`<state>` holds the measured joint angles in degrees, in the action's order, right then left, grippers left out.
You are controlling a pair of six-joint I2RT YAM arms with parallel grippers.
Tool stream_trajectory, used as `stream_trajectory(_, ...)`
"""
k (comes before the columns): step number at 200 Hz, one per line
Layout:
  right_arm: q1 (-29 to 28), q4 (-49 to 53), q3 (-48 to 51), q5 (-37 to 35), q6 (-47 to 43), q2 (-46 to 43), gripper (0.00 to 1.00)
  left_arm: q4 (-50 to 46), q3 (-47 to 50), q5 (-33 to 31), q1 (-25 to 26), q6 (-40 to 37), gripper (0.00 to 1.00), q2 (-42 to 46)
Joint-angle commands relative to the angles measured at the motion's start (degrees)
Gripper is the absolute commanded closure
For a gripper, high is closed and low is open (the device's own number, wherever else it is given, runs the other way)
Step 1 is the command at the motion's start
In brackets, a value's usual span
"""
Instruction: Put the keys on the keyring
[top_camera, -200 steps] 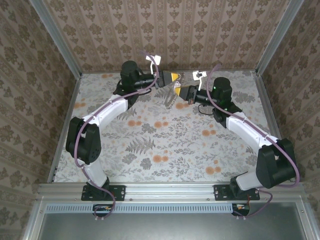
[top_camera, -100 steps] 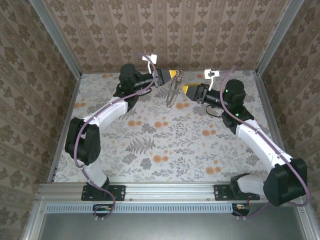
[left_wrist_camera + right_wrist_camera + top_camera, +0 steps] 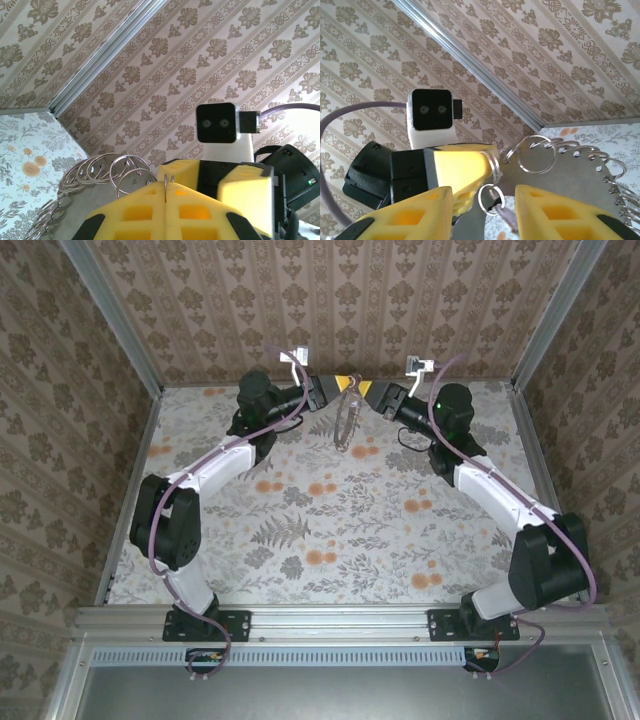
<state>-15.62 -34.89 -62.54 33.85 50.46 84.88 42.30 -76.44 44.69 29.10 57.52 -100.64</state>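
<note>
Aloft, the left gripper (image 3: 165, 199) pinches one keyring (image 3: 98, 170); the right gripper (image 3: 483, 199) gapes part-open, empty.

Right gripper (image 3: 366, 390) has parted its fingers, backed off to the right, then returned higher, tips now just beside the left gripper (image 3: 347, 383). Left gripper has shifted slightly rearward, carrying the hanging keyring (image 3: 345, 425) along.

Black-jointed white arms (image 3: 215, 468); purple cables (image 3: 380, 104); yellow fingers (image 3: 145, 199) (seemingly foam).
</note>
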Motion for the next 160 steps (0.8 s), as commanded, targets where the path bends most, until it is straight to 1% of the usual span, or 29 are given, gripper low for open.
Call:
stream_trajectory(1, 0.1, -6.7, -2.6, -0.9, 3.6, 1.8, 0.63, 4.4, 0.2, -0.7, -0.5, 1.5, 1.00, 2.2)
stream_trajectory(61, 0.0, -9.5, -4.0, -0.1, 5.8, 4.3, 0.67, 4.7, 0.3, -0.6, -0.5, 1.6, 1.00, 2.2)
stream_trajectory(125, -0.6, -9.4, -5.7, 1.0, 6.3, 5.8, 0.68, 5.3, 0.0, -0.3, -0.5, 2.1, 1.00, 1.9)
stream_trajectory(160, -1.2, -9.7, -5.8, 1.6, 6.5, 6.3, 0.71, 5.4, 0.1, -0.3, -0.5, 2.1, 1.00, 2.0)
